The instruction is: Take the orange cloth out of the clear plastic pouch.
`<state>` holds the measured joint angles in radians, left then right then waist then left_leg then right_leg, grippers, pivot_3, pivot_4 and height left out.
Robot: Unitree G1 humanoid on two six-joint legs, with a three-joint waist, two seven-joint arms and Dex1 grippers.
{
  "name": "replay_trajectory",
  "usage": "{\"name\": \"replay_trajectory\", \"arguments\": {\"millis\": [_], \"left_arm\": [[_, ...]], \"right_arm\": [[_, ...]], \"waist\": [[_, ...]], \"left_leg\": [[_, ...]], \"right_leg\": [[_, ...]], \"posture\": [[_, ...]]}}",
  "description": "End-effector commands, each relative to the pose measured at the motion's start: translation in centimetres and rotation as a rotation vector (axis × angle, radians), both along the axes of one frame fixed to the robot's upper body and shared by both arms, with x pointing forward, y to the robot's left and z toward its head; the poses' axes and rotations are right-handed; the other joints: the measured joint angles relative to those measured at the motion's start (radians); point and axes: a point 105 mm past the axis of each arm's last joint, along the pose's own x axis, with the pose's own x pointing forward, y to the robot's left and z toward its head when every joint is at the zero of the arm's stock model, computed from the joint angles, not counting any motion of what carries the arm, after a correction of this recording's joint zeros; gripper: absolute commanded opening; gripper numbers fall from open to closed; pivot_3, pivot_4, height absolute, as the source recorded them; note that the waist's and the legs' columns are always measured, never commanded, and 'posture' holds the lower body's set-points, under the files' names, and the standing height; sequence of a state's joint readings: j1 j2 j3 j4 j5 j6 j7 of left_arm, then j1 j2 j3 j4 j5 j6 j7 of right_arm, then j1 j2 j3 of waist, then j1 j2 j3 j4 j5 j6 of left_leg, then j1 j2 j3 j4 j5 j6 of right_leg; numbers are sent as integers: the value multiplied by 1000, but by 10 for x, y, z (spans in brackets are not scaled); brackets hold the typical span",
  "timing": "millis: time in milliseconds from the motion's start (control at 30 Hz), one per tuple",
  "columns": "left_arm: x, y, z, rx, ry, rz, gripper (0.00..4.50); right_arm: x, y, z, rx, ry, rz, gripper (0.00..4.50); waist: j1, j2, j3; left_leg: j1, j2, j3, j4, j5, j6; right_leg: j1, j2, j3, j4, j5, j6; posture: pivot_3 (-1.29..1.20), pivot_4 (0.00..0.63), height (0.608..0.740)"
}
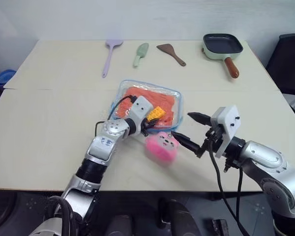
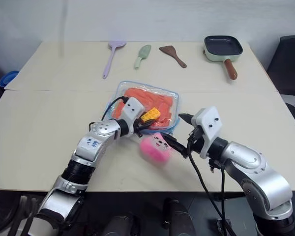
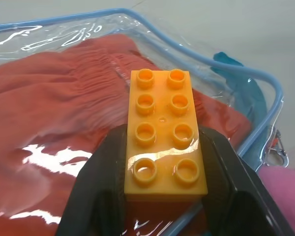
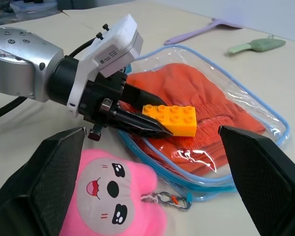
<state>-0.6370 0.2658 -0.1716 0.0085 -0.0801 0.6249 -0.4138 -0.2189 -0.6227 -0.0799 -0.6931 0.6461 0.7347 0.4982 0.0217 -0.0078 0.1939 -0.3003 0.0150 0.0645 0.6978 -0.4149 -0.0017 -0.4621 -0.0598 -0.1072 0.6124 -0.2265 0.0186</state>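
Left claw (image 4: 152, 123) grips a yellow brick (image 3: 163, 132) over the pouch (image 1: 177, 98); right claw (image 1: 189, 129) gapes.

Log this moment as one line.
left hand: gripping yellow plastic brick | right hand: open | orange cloth: inside clear plastic pouch

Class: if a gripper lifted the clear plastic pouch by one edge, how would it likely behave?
The clear plastic pouch would probably sag: its film is wrinkled and soft over the orange cloth. Its glossy surface may slip. The pink plush charm clipped to it would likely dangle.
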Motion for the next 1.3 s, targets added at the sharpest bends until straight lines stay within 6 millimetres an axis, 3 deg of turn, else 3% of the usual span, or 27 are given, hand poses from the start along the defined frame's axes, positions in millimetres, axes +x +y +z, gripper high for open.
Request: {"name": "replay_trajectory", "arguments": {"millis": [33, 167, 233, 300, 400, 467, 500, 767, 933, 1033, 1133, 1300], "left_arm": [[0, 34, 34, -74, -99, 107, 1540], [-5, 132, 38, -79, -88, 403, 1540], [-18, 187, 29, -35, -66, 551, 1540], [-32, 229, 22, 8, -46, 664, 1540], [-49, 272, 8, 28, -8, 795, 1540], [-56, 283, 0, 16, 19, 821, 1540], [-60, 287, -4, 0, 27, 828, 1890], [-81, 288, -15, 8, 54, 828, 4370], [-97, 259, 29, -81, -24, 517, 4463], [-111, 218, 54, -29, -29, 200, 4463], [-93, 185, 59, 151, -45, -4, 4463], [-53, 150, 45, 441, -140, -222, 4463]], "right_arm": [[-6, 8, 2, -33, -3, 102, 4500], [-20, 16, -3, -89, 39, 289, 4500], [-19, 14, -3, -100, 46, 318, 4500], [-16, 13, -2, -106, 50, 338, 4500], [-13, 14, -2, -111, 53, 372, 4500], [-12, 17, -3, -113, 55, 394, 4500], [-11, 18, -3, -115, 56, 403, 4500], [-8, 19, -4, -123, 62, 431, 4500], [-7, 15, -5, -128, 65, 424, 4500], [-7, 14, -5, -126, 68, 409, 4500], [-9, 13, -7, -123, 67, 389, 4500], [-12, 10, -5, -117, 58, 349, 4500]], "waist": [[0, 0, 0], [-10, 0, 0], [-17, 0, 0], [-20, 0, 0], [-17, -1, 0], [-3, -1, 0], [3, -2, 0], [1, -3, -1], [-1, -5, 0], [-2, -4, 0], [10, -3, 0], [2, -3, 0]], "left_leg": [[0, 0, 0, 0, 0, 0], [0, 0, 0, 0, 0, 0], [1, 1, 0, -1, 0, 0], [1, 1, 0, -1, 0, 0], [0, 1, -2, -1, -1, 1], [0, 1, -3, 0, -1, 2], [0, 1, -3, 0, -2, 3], [-3, 1, -3, 0, -3, 3], [-2, 1, -3, 0, -3, 3], [-2, 2, -3, 0, -3, 2], [-2, 1, -3, 1, -3, 2], [-2, 0, -2, 0, -3, 3]], "right_leg": [[0, 0, 0, 0, 0, 0], [0, 0, 0, 0, 0, 0], [0, 1, 0, 1, 0, -1], [0, 0, -1, 1, 0, -1], [0, -1, -2, -1, 0, -1], [0, -2, -3, -1, 0, -1], [0, -2, -3, -2, 0, -1], [0, -3, -4, -1, 0, 0], [-1, -2, -4, -2, 0, -1], [-1, -2, -4, -2, -1, -2], [-1, -3, -4, -2, -1, -2], [0, -2, -3, -2, -1, -2]], "posture": [[0, 150, 740], [0, 150, 740], [0, 150, 740], [0, 150, 740], [0, 150, 740], [0, 150, 740], [0, 150, 740], [0, 150, 740], [0, 150, 740], [0, 150, 740], [0, 150, 740], [0, 150, 740]]}}
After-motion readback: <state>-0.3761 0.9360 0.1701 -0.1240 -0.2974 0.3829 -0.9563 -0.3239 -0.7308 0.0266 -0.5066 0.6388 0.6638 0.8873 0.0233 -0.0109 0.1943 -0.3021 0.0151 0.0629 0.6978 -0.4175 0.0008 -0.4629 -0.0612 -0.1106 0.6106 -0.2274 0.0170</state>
